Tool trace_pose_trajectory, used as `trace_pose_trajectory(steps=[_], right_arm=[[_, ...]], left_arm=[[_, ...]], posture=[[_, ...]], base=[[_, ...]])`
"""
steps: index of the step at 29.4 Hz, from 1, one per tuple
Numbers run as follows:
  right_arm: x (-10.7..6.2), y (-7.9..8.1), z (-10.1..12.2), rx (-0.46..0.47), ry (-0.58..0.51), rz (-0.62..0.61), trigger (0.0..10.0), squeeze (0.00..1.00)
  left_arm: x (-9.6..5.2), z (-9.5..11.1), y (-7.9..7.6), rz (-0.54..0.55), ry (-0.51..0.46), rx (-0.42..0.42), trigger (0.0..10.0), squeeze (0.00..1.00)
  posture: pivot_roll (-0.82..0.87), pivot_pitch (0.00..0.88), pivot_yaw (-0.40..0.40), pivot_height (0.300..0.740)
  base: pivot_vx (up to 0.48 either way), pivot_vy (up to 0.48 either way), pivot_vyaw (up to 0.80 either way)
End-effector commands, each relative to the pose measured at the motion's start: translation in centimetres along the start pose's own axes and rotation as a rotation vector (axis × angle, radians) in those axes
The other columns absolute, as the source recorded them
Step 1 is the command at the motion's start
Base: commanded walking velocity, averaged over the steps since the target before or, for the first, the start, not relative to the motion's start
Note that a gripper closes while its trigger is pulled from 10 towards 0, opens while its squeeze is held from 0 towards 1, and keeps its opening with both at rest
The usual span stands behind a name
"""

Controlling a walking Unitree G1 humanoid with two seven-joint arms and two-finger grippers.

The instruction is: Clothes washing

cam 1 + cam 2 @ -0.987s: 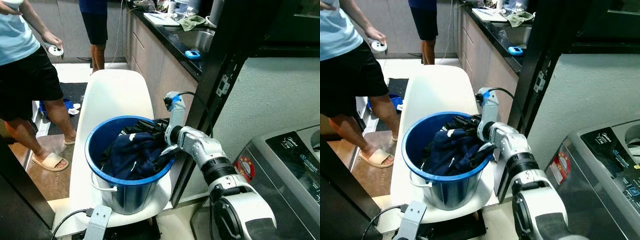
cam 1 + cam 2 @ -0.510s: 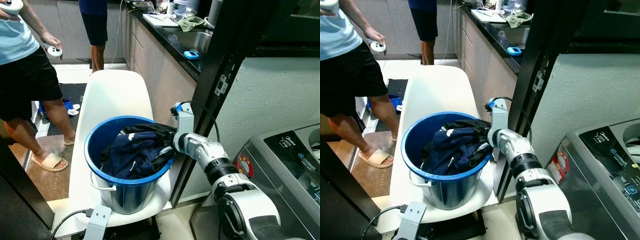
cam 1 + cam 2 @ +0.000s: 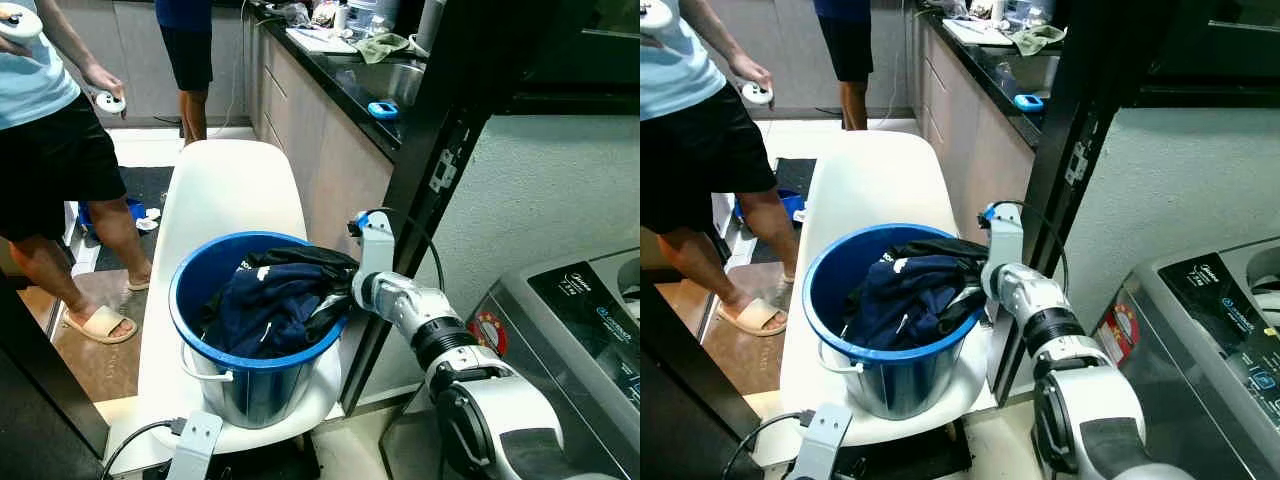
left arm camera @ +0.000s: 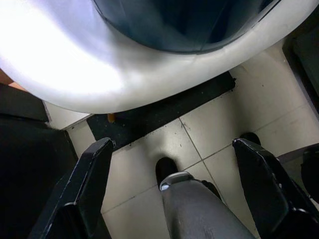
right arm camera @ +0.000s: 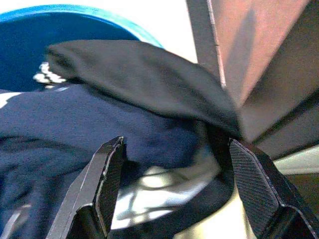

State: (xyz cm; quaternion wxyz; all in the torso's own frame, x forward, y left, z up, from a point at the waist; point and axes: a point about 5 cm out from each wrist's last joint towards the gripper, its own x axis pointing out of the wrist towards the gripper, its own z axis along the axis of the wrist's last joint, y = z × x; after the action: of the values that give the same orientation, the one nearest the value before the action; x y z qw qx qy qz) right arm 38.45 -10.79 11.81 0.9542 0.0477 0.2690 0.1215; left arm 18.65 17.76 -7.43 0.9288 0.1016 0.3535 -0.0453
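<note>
Since the earlier frame the right arm has drawn back toward the bucket's right rim; it was reaching further over the clothes. The right gripper now sits at the rim with its fingers spread apart, holding nothing, dark cloth between and ahead of them. The blue bucket stands on a white chair. The clothes, navy with a black piece on top, fill the bucket, and the black piece drapes over the right rim. The washing machine stands at far right. The left gripper hangs in front of the chair seat above the tiled floor, fingers wide apart. A person stands at left holding a controller.
</note>
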Motion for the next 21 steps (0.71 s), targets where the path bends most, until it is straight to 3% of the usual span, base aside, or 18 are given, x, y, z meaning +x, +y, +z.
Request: trace_pose_trajectory(steps=[1, 5, 8, 10, 14, 21], right_arm=[[-0.1, -0.8, 0.0, -0.003, 0.010, -0.023, 10.0, 0.00], [-0.2, -1.0, 0.0, 0.021, 0.022, -0.004, 10.0, 0.00], [-0.4, 0.0, 0.2, 0.072, 0.055, 0.153, 10.0, 0.00], [-0.4, 0.2, 0.3, 0.086, 0.056, 0.178, 10.0, 0.00], [-0.4, 1.2, -0.3, 0.045, 0.108, 0.253, 10.0, 0.00], [-0.2, 1.6, -1.1, 0.020, 0.145, 0.252, 10.0, 0.00]], left_arm=[[-0.2, -0.4, -0.4, -0.013, 0.013, 0.007, 10.0, 0.00], [-0.2, -0.5, -0.4, -0.015, 0.016, 0.008, 10.0, 0.00], [-0.2, -0.5, -0.5, -0.022, 0.020, 0.013, 10.0, 0.00], [-0.2, -0.5, -0.5, -0.022, 0.020, 0.014, 10.0, 0.00], [-0.1, -0.5, -0.5, -0.023, 0.020, 0.016, 10.0, 0.00], [-0.2, -0.6, -0.4, -0.023, 0.022, 0.015, 10.0, 0.00]], posture=[[0.20, 0.000, -0.134, 0.740], [0.19, 0.000, -0.130, 0.740], [0.19, 0.000, -0.127, 0.740], [0.19, 0.000, -0.127, 0.740], [0.19, 0.000, -0.125, 0.740], [0.20, 0.000, -0.124, 0.740]], base=[[0.000, 0.000, 0.00], [0.000, 0.000, 0.00], [0.000, 0.000, 0.00], [0.000, 0.000, 0.00], [0.000, 0.000, 0.00], [0.000, 0.000, 0.00]])
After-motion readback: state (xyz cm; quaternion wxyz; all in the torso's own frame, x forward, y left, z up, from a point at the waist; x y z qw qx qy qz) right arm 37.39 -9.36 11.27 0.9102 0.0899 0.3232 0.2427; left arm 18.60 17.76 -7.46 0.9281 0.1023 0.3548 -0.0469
